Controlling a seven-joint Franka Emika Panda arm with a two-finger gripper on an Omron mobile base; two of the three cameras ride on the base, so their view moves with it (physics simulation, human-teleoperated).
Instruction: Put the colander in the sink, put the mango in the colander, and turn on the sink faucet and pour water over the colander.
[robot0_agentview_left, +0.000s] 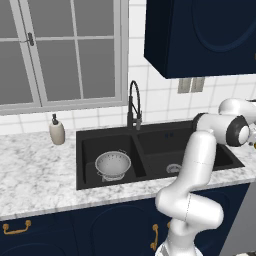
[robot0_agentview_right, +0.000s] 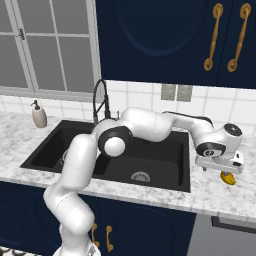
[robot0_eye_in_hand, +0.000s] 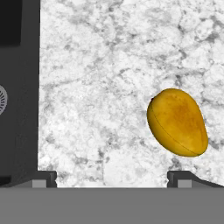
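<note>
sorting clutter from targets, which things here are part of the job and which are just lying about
Job: colander in the sink; mango on the counter; sink faucet; open gripper.
Lying about: soap dispenser.

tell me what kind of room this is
A rendered home kitchen, by the look of it: a black double-basin sink with a gooseneck faucet set in a marble counter, navy cabinets and a mango lying on the counter.

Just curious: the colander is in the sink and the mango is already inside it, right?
Not quite. The colander is in the sink, but the mango lies on the counter beside the sink, as the hand view shows.
</note>
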